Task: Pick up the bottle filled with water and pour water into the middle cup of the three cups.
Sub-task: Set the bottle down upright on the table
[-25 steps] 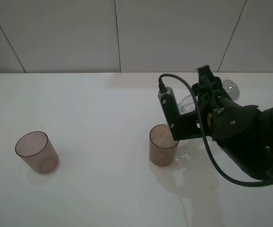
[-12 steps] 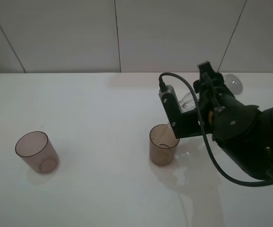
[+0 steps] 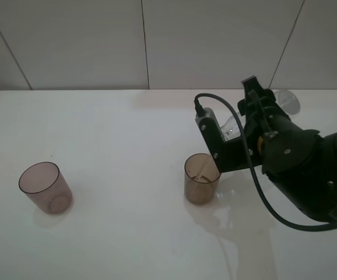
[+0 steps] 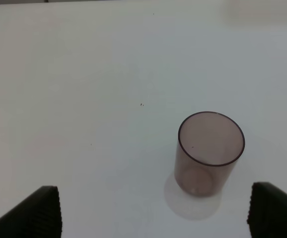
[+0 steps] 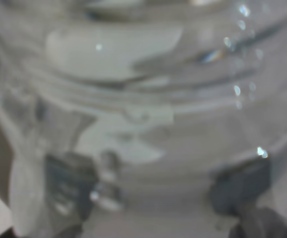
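The amber-brown middle cup [image 3: 202,178] stands upright at the table's centre right. My right gripper [image 3: 255,116] is shut on the clear bottle [image 3: 287,101] and holds it tilted, base up and back, neck [image 3: 229,129] down just above and right of the cup's rim. A thin pale streak shows inside the cup's mouth. The bottle's wet clear wall [image 5: 133,99] fills the right wrist view. The pinkish-mauve cup [image 3: 45,186] stands at the left and shows in the left wrist view [image 4: 210,151]. My left gripper [image 4: 158,218] is open, hanging behind it. The smoky grey cup is hidden.
The white table [image 3: 116,140] is bare between the two visible cups. My right arm's black body [image 3: 308,169] and its cable [image 3: 256,175] cover the table's right side. A white panelled wall [image 3: 145,41] stands behind the table's far edge.
The bottle has tipped a little further, its base rising and shifting back right. The gripper has crept slightly up with it. Both visible cups have stayed in place.
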`<state>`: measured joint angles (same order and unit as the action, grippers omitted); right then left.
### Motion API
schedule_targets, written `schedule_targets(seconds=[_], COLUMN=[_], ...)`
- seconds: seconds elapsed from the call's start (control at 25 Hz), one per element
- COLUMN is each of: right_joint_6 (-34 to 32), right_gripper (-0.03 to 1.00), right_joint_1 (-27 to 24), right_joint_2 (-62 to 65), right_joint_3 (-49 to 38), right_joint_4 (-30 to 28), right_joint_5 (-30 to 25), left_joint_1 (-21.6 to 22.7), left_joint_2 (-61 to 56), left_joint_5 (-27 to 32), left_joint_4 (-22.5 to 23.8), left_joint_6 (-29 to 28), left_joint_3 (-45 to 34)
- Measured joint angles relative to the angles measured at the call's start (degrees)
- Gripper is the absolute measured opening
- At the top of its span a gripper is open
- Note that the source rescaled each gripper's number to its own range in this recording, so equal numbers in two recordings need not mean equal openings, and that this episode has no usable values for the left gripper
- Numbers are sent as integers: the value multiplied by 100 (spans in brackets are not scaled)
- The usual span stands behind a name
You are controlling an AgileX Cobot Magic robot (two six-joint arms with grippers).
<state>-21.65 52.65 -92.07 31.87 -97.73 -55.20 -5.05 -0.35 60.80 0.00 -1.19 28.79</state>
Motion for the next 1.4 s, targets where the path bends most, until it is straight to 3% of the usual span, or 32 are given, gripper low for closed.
schedule_targets(seconds=[1.4], right_joint_6=[322], right_gripper=[1], right_joint_1=[0], right_joint_2=[0], right_joint_3=[0], right_joint_4=[-120], right_joint_5=[-251], left_joint_1=[0], left_joint_2=[0], left_joint_5=[0], left_joint_4=[0], left_joint_6=[0], left_joint_3=[0])
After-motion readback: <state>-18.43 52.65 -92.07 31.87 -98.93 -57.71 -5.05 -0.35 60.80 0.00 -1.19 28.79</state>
